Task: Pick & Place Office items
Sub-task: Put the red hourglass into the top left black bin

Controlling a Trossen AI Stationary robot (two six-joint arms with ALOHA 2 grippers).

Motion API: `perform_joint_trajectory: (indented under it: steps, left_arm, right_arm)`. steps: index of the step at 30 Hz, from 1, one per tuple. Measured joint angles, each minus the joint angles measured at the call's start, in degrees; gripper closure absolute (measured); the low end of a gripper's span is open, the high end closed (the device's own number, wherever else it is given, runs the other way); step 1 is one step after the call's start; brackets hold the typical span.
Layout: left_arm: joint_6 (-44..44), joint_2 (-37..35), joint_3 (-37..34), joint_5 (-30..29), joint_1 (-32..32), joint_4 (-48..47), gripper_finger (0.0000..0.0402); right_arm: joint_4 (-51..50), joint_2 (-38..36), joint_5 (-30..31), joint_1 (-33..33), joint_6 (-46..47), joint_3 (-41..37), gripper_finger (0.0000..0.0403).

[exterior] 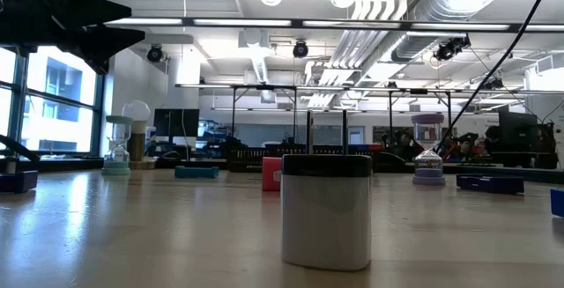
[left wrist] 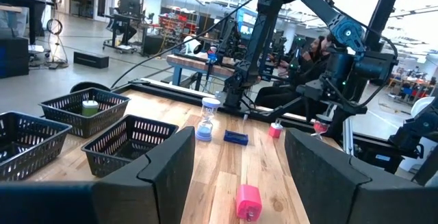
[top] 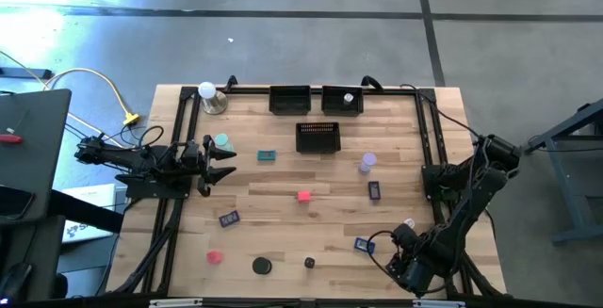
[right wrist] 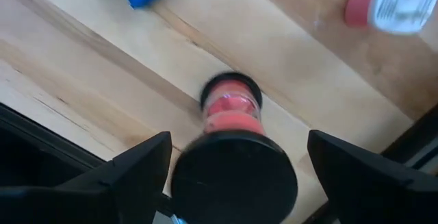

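Your right gripper [right wrist: 233, 166]: spread wide over the red timer [right wrist: 231, 107], not gripping | your left gripper [left wrist: 239, 162]: parted, empty, near the teal timer [top: 221, 142]

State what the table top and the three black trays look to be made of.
Table top: apparently light wood, matte; plank seams and grain show in the high view. Black trays: seemingly wire or plastic mesh, matte black; the left wrist view shows an open lattice you can see through.

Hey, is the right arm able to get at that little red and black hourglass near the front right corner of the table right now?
Probably yes. The right gripper is open, and the red and black hourglass stands right ahead between its fingers with nothing between them.
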Motion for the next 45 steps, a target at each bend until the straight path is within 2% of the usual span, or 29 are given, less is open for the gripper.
perform_joint_trajectory:
  steps: [6,13,27,35,45]
  left_arm:
    - [0.0,0.0,0.0,0.0,0.0,0.0,0.0181]
    - [0.0,0.0,0.0,0.0,0.0,0.0,0.0181]
    - [0.0,0.0,0.0,0.0,0.0,0.0,0.0181]
    - [0.5,0.0,0.0,0.0,0.0,0.0,0.0181]
    - [2.6,0.0,0.0,-0.2,0.0,0.0,0.0181]
  right_arm:
    - [2.5,0.0,-0.8,-0.4,0.0,-2.5,0.0078]
    - [2.5,0.0,-0.8,-0.5,-0.3,-2.5,0.0105]
    - [2.6,0.0,-1.3,-0.5,-0.5,-2.5,0.0217]
    - [2.4,0.0,1.5,-1.6,-0.9,-2.5,0.0217]
    - [3.7,-0.1,1.0,-6.9,-10.5,-2.5,0.0217]
